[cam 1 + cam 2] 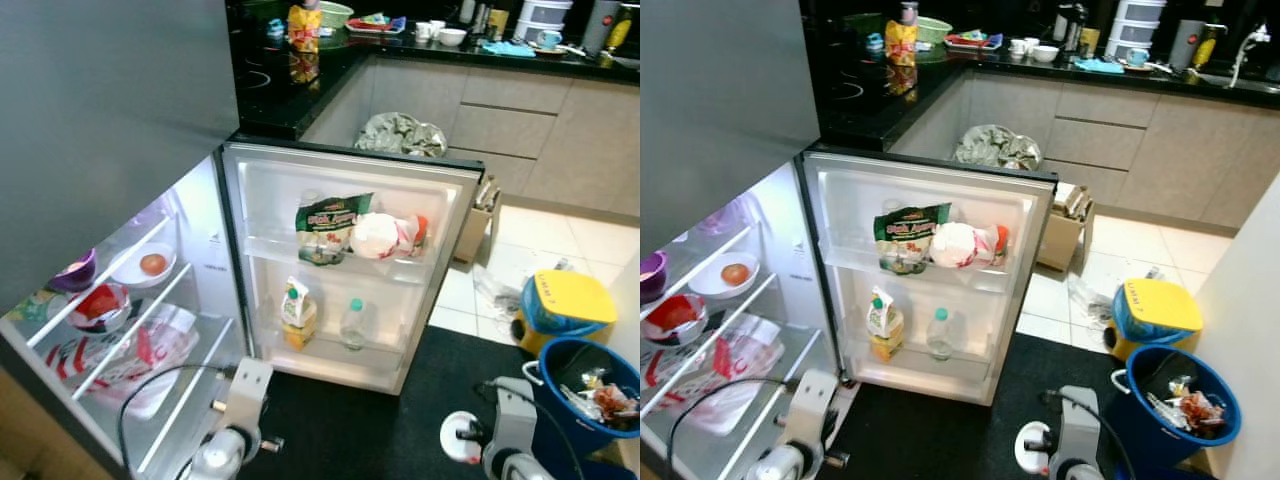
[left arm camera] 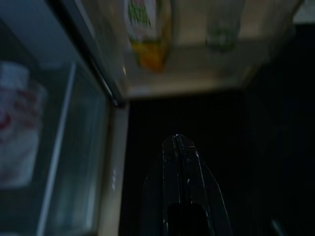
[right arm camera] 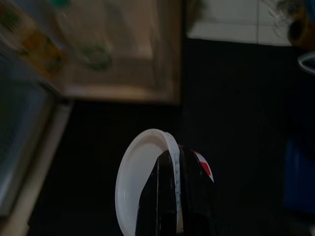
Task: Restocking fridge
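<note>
White plastic, a round lidded tub (image 3: 142, 182) with a red-marked label, is clamped by its rim in the right pincer (image 3: 178, 162), held low over the dark floor mat (image 1: 400, 400) just outside the open fridge door (image 1: 350, 270). The left pincer (image 2: 178, 142) has its fingers pressed together on nothing and hangs near the foot of the fridge body.

Much of the stocking looks done. The door's upper shelf already carries a green snack bag (image 1: 325, 225) and a white wrapped pack (image 1: 376, 236); its lower shelf holds a juice carton (image 1: 296, 312) and a clear bottle (image 1: 352, 325), with free room toward the door's outer edge. Inside the fridge, glass shelves bear a bowl with an orange fruit (image 1: 152, 264), a purple bowl (image 1: 76, 272), a red-filled bowl (image 1: 98, 305) and a red-and-white bag (image 1: 130, 355).

What remains, by my reading, is placing the tub on a shelf and shutting the door.
</note>
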Motion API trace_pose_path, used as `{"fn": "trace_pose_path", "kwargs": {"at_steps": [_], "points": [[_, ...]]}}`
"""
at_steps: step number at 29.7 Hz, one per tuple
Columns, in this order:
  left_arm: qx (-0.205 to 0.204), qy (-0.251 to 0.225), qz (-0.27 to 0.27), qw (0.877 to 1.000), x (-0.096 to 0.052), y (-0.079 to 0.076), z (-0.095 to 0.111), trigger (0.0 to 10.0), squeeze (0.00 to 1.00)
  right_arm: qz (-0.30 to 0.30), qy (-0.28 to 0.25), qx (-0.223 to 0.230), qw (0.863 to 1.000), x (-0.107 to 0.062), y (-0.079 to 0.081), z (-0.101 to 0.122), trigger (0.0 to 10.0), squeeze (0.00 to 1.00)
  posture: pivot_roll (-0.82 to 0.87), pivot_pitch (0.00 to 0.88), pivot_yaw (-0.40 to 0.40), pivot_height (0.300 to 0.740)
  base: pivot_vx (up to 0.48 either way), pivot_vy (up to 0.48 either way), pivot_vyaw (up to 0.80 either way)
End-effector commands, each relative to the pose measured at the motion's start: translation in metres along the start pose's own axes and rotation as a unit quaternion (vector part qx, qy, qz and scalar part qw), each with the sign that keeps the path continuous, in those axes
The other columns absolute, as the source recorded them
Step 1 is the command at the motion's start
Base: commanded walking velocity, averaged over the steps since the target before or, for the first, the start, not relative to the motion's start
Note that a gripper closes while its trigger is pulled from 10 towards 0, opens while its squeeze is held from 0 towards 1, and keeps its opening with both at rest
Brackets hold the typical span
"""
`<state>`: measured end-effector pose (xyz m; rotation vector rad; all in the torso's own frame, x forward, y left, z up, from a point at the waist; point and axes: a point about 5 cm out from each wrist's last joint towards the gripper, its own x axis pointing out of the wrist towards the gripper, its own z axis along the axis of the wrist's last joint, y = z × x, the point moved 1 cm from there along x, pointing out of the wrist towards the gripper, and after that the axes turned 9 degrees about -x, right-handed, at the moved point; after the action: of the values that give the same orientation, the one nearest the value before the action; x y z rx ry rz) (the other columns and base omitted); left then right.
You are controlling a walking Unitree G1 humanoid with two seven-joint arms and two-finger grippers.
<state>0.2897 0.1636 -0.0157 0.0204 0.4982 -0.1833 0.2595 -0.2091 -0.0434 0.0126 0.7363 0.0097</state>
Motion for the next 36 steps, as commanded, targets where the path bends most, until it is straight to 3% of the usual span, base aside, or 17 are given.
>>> {"fn": "trace_pose_path", "kwargs": {"at_steps": [1,5,8,10,14,17,23,29,36], "points": [[-0.003,0.019,0.018,1.000,0.001,0.008,0.001,10.0,0.00,0.006,-0.021,0.020,1.000,0.004,0.002,0.017,10.0,0.00,-0.05,0.000,-0.015,0.740,0.000,0.000,0.00],[0.002,0.024,0.019,1.000,0.003,0.008,0.002,10.0,0.00,0.013,-0.034,0.027,0.999,0.005,0.004,0.026,10.0,0.00,-0.05,0.000,-0.017,0.740,0.000,0.000,0.00],[-0.037,0.009,0.026,0.999,0.004,0.008,0.006,10.0,0.00,0.057,-0.079,0.008,0.995,0.007,0.013,0.051,10.0,0.00,-0.05,0.000,-0.020,0.740,0.000,0.000,0.00],[-0.037,0.009,0.026,0.999,0.004,0.008,0.006,10.0,0.00,0.057,-0.079,0.009,0.995,0.007,0.013,0.051,10.0,0.00,-0.05,0.000,-0.020,0.740,0.000,0.000,0.00],[-0.099,0.009,0.045,0.994,-0.004,0.009,-0.010,10.0,0.00,0.031,-0.060,0.018,0.998,0.005,0.010,0.030,10.0,0.00,-0.05,0.000,-0.029,0.740,0.000,0.000,0.00],[-0.100,0.015,0.041,0.994,-0.008,0.004,-0.020,10.0,0.00,0.020,-0.042,0.029,0.999,0.002,0.009,0.010,10.0,0.00,-0.07,0.000,-0.031,0.740,0.091,0.000,0.00],[-0.082,0.019,0.011,0.996,-0.010,-0.005,-0.027,10.0,0.00,0.029,-0.034,0.028,0.999,-0.002,0.013,-0.006,10.0,0.00,-0.07,0.001,-0.010,0.740,0.318,0.000,0.00],[-0.060,0.023,-0.010,0.998,-0.008,-0.007,-0.024,10.0,0.00,0.075,-0.073,0.025,0.994,-0.002,0.021,0.005,10.0,0.00,-0.09,0.001,0.020,0.740,0.363,0.000,0.00],[-0.055,0.015,-0.017,0.998,-0.004,-0.008,-0.014,10.0,0.00,0.077,-0.087,0.022,0.993,-0.002,0.019,0.013,10.0,0.00,-0.09,0.005,0.028,0.740,0.349,0.000,0.00]]}}
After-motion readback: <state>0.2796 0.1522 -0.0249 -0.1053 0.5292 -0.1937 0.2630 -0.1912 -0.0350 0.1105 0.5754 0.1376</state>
